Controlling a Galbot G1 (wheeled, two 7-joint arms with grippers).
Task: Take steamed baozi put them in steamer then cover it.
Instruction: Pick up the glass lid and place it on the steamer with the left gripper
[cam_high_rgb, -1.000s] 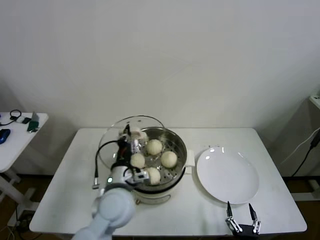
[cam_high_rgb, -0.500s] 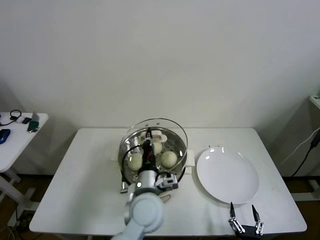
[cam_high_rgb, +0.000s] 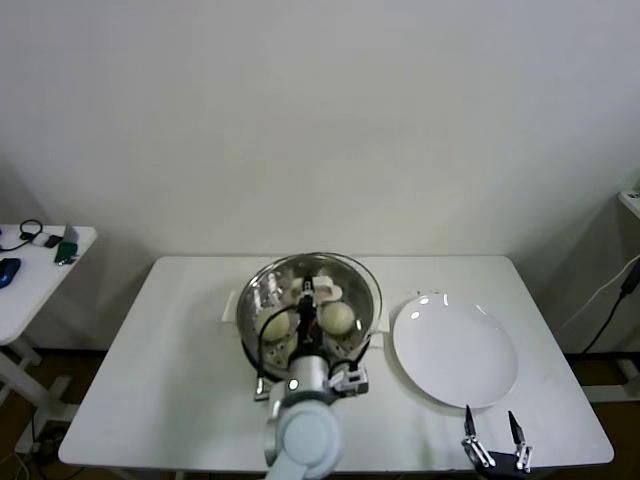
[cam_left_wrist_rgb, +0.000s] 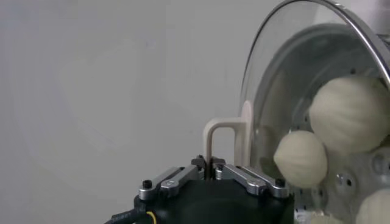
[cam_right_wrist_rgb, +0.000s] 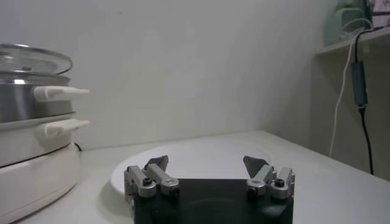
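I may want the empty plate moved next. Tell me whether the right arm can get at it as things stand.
Probably yes. The right tool hangs open at the table's near edge, just in front of the white plate, with nothing between them. The plate is bare, and the left tool is busy holding the cover over the steamer.

baozi (cam_high_rgb: 339, 317): two show clearly through the cover (cam_high_rgb: 310, 296); the others sit behind the left arm.
steamer (cam_left_wrist_rgb: 317, 128): cut off by the left wrist view's edge.
right gripper (cam_high_rgb: 492, 430): body runs off the head view's bottom edge.
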